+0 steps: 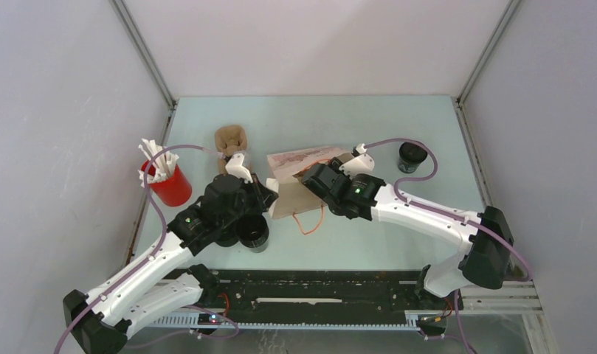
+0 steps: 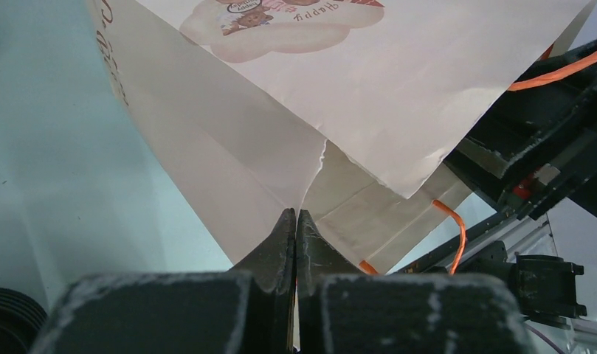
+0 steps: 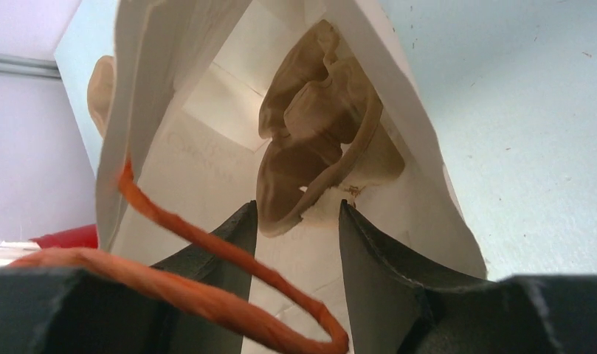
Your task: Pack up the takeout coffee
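Note:
A white paper bag (image 1: 299,193) with orange handles lies on its side mid-table. My left gripper (image 1: 270,195) is shut on the bag's left edge; the left wrist view shows the fingers (image 2: 296,214) pinched on the paper (image 2: 339,103). My right gripper (image 1: 308,177) is open at the bag's mouth (image 3: 206,147). Its tips (image 3: 299,210) sit just short of a brown pulp carrier (image 3: 317,140) inside the bag. One black takeout coffee (image 1: 412,156) stands at the back right. Another (image 1: 254,233) stands under my left arm, and its lid edge shows in the left wrist view (image 2: 7,321). A third stands beside it, partly hidden by the arm.
A red cup with white sticks (image 1: 168,184) stands at the left, close to the left arm. A second brown pulp carrier (image 1: 231,140) lies behind the bag's left end. An orange handle loop (image 3: 206,295) hangs across my right fingers. Walls enclose the table.

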